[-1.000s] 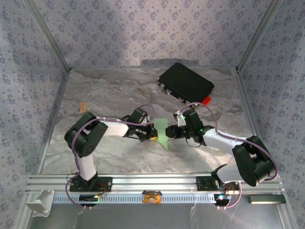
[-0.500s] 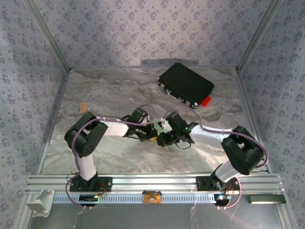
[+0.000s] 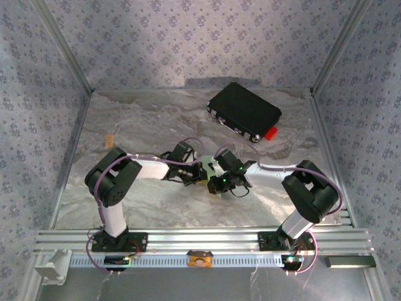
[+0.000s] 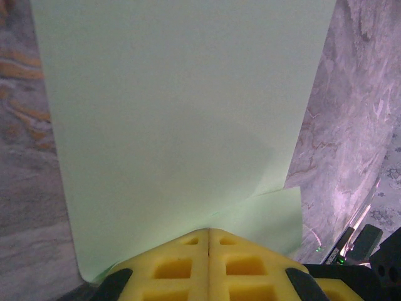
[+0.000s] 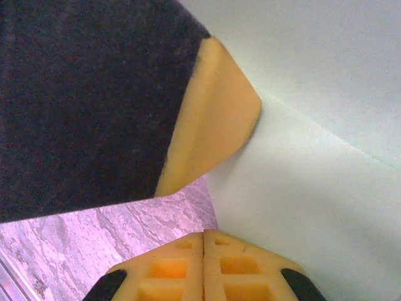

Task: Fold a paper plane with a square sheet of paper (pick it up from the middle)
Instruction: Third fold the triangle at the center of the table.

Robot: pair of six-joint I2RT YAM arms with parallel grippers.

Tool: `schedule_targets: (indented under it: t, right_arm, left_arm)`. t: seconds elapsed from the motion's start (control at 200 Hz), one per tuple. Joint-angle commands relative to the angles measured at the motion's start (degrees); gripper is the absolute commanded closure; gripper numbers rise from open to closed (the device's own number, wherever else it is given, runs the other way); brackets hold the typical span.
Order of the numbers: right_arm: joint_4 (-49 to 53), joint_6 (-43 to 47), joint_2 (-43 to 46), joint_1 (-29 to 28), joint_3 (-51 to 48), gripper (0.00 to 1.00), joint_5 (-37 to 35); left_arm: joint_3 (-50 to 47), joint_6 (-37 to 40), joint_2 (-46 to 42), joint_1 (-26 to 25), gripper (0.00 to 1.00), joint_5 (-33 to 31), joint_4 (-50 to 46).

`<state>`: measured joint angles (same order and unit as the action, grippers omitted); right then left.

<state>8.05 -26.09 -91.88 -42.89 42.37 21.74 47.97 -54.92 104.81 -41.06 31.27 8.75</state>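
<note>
Now the right gripper (image 5: 203,237) is seen drawn in from the right to meet the left gripper (image 4: 208,233) at the middle of the table (image 3: 138,125), and its pads, parted a second ago, are shut. The square sheet of paper (image 4: 182,125) is clamped between the left pads, and its edge appears nipped by the right. A two-handed fold is judged ready to be made.

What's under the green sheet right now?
Marbled table shows around the square sheet of paper, pinched in the shut left gripper. Whatever lies directly beneath it is covered.
</note>
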Motion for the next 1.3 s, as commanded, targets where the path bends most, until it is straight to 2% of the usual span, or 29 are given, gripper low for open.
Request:
schedule_targets:
  t: [0.0, 0.125, 0.425, 0.585, 1.294]
  right_arm:
    - [2.7, 0.9, 1.1, 0.1, 0.9, 0.91, -1.1]
    - [2.1, 2.3, 2.8, -0.6, 1.3, 0.90, 1.6]
    - [2.8, 2.8, 1.4, -1.9, 2.2, 0.90, 0.0]
    - [2.3, 1.5, 0.3, -0.6, 1.1, 0.90, -1.5]
    - [-1.5, 0.4, 1.7, 2.3, -2.7, 0.90, 2.0]
  left_arm:
    - [1.1, 1.0, 1.2, -0.3, 0.99, -2.0, -2.9]
    - [1.1, 1.0, 1.4, -0.2, 0.99, -2.0, -2.9]
    - [1.1, 1.0, 1.4, -0.2, 0.98, -1.9, -2.9]
    - [1.1, 1.0, 1.4, -0.2, 0.98, -2.0, -2.9]
    - [1.1, 1.0, 1.4, -0.3, 0.98, -2.2, -3.2]
